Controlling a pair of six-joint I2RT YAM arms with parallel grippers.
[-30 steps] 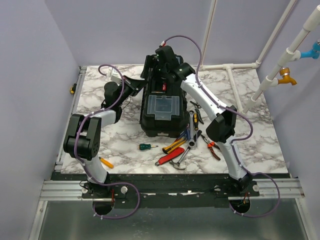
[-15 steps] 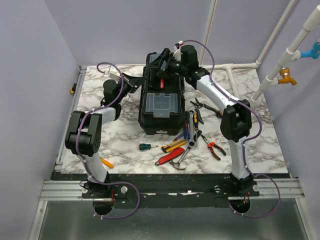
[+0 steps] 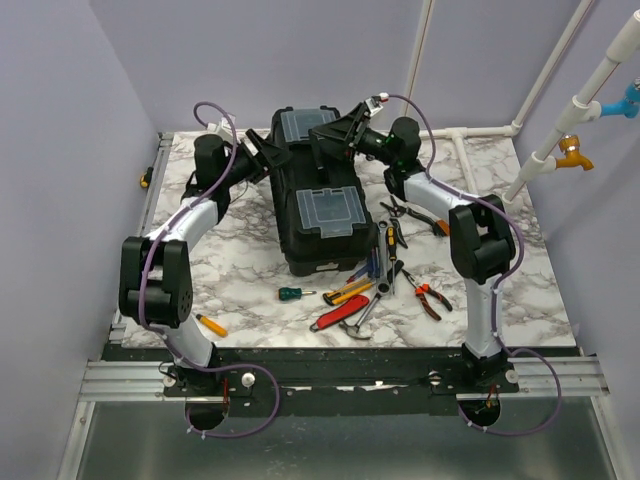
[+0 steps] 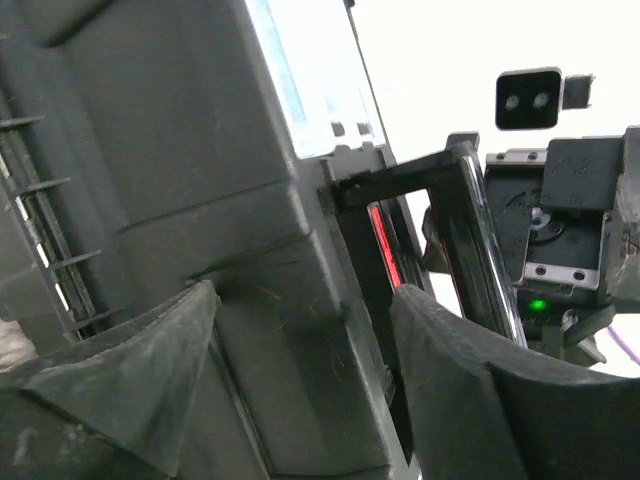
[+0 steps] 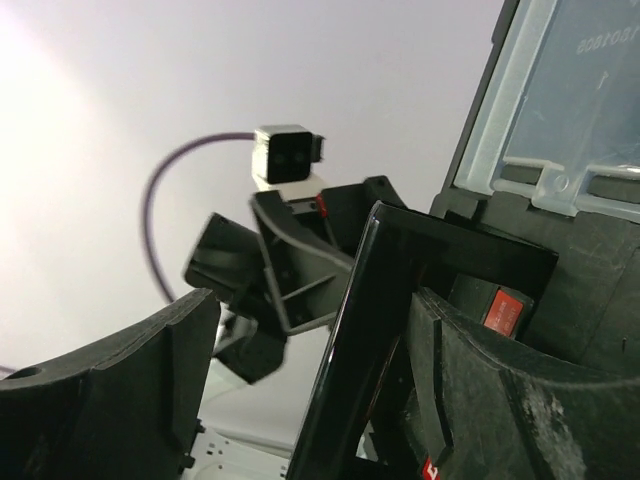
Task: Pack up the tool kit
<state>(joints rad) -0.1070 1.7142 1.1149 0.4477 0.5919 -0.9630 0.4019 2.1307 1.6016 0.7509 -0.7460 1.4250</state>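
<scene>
Marbled counter is occupied centrally by the black toolbox, judged heavy, rigid, smooth-walled; its handle is best taken. Left fingers and right fingers are held spread at the toolbox's far end, clenched on nothing.

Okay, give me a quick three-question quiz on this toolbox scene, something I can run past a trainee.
1. True or false: the red-handled pliers lie on the table, outside the toolbox.
2. Where are the left gripper and right gripper? A) at the toolbox's carry handle B) over the loose tools C) raised high in the air
3. How many translucent lid compartments show from above?
Key: 1 true; 2 A; 3 two.
</scene>
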